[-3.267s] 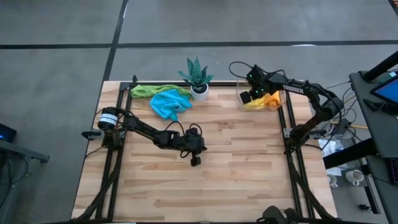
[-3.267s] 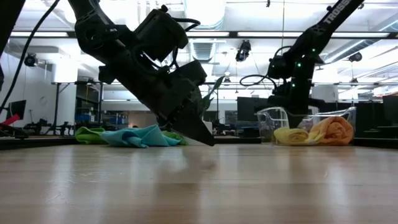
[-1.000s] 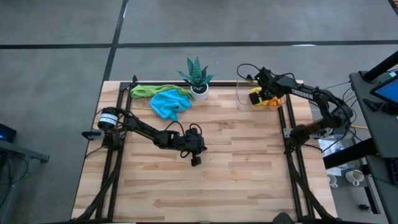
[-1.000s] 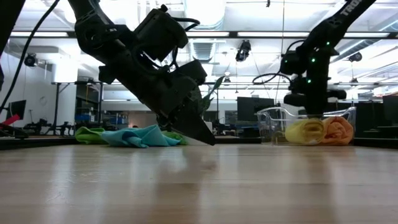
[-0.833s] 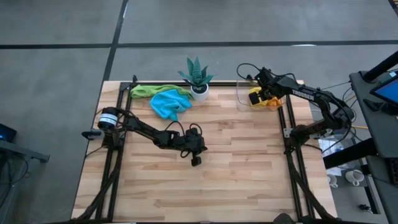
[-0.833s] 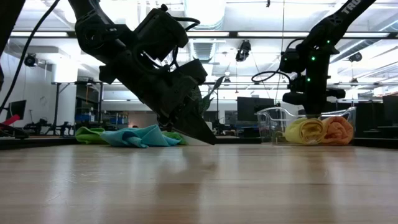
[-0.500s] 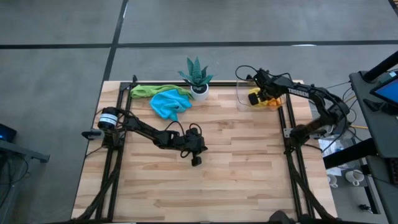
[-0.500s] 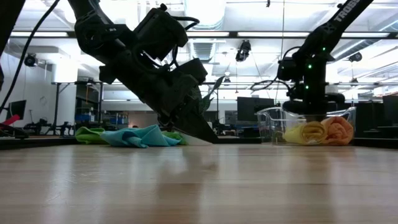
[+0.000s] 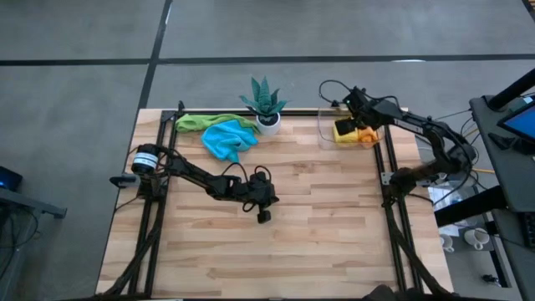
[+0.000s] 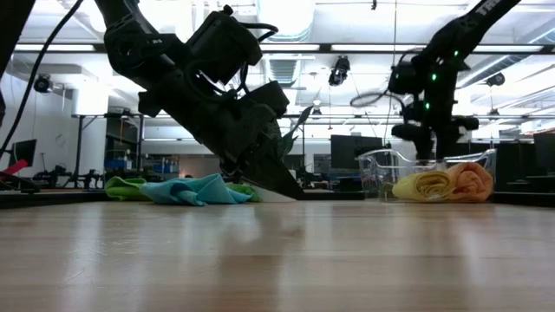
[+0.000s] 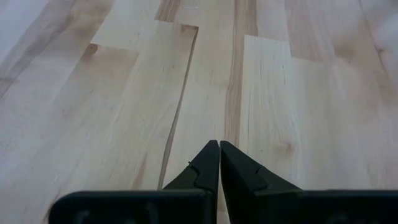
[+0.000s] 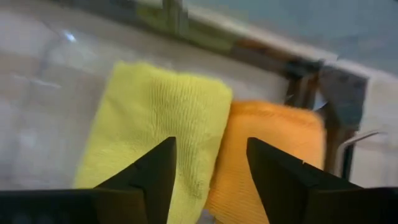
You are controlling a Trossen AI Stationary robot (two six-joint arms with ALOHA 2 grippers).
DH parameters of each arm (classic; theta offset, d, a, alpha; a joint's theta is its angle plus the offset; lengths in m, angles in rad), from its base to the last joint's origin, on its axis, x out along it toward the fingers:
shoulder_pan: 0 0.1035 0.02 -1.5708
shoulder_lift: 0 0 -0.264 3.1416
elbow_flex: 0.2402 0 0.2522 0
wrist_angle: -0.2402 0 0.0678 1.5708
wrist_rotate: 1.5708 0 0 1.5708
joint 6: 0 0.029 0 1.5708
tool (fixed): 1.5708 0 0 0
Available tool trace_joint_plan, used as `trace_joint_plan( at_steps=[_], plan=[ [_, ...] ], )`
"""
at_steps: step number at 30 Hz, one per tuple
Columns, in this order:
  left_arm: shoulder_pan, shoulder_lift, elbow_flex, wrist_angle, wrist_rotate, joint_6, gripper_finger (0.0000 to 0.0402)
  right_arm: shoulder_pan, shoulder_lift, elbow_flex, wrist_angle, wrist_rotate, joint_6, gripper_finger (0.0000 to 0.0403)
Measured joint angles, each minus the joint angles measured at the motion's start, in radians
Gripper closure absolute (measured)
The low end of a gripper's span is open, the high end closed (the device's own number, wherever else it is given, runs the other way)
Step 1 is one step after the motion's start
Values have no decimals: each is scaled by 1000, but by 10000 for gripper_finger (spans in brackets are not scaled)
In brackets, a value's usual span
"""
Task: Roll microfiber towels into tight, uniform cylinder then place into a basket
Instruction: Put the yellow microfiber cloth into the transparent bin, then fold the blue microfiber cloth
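Note:
A yellow towel roll (image 12: 161,130) and an orange towel roll (image 12: 273,155) lie side by side on the floor of the clear basket (image 9: 324,125) at the table's far right. My right gripper (image 12: 211,146) hangs open just above them, fingers pointing steeply down, touching neither. A light blue towel (image 9: 227,140) and a green towel (image 9: 201,122) lie crumpled on the table at the far left. My left gripper (image 9: 263,216) is shut at mid-table, slanting down over bare wood, holding nothing.
A green spiky plant in a white pot (image 9: 265,102) stands at the far edge between the loose towels and the basket. Dark frame rails run along the table's left and right sides. Bare wood spreads over the near half of the table (image 9: 318,242).
My right gripper has let go of the yellow roll and risen a little out of the basket. The yellow roll stays in the basket beside the orange one.

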Motion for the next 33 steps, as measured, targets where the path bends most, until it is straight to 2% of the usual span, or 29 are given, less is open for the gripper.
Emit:
trace_joint_plan(
  at_steps=[4, 7, 10, 13, 14, 21, 24, 29, 33],
  plan=[
    [0, 0, 0, 1, 0, 0, 402, 0, -79, 28, 7, 0, 0, 210],
    [0, 0, 0, 1, 0, 0, 402, 0, -131, 23, 34, -57, 1, 232],
    [0, 0, 0, 1, 0, 0, 402, 12, -138, -13, 36, -155, 2, 287],
    [0, 0, 1, 1, 0, 0, 402, 25, -111, -59, 56, -164, 1, 366],
    [0, 0, 1, 1, 0, 0, 402, 24, -97, -75, 77, -167, 2, 378],
    [0, 0, 4, 2, 0, 5, 402, 23, 46, -98, 109, -186, 12, 393],
    [2, -3, 5, 1, -29, 36, 402, 24, 50, -63, 112, -184, 4, 394],
    [1, -87, -9, -43, -129, 86, 402, 52, -138, -11, 156, -160, -14, 394],
    [-13, -217, -54, -111, -318, 117, 402, 125, -370, -52, 255, -157, -16, 394]
  ],
)
